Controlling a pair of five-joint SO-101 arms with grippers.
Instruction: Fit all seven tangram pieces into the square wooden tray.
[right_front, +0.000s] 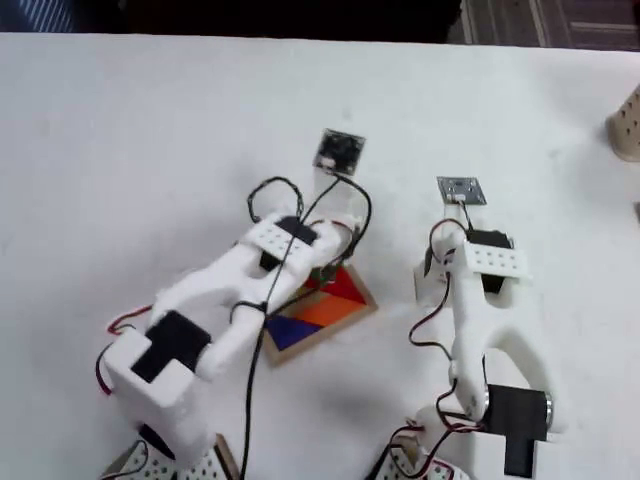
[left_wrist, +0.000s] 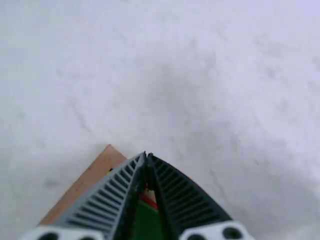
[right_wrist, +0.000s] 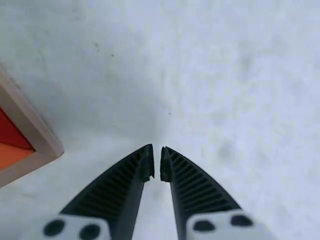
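- Two white robot arms stood side by side on a white table (right_front: 150, 130), with the square wooden tray (right_front: 330, 332) lying between them.
- At the left, the left arm (right_front: 230, 290) stretched across the tray and covered much of it.
- The left gripper (left_wrist: 146, 156) hung over one tray corner, its black ribbed jaws pressed together tip to tip, with nothing visibly clamped.
- Lower down between those jaws, a green piece (left_wrist: 145, 225) showed, apparently lying in the tray beneath.
- In the tray's uncovered part, a red triangle (right_front: 345, 288), an orange piece (right_front: 325, 312) and a dark blue piece (right_front: 292, 332) lay flat inside the rim, edge against edge.
- At the right, the right arm (right_front: 480, 300) stood apart from the tray.
- The right gripper (right_wrist: 156, 150) hovered over bare table near a tray corner, its jaws drawn together to a thin slit and empty.
- Judging by this, the task looked far along, perhaps complete: four colours sat in the tray.
- Hidden: the left arm blocked the rest of the tray, so all seven pieces could not be counted, nor their shapes fully made out.
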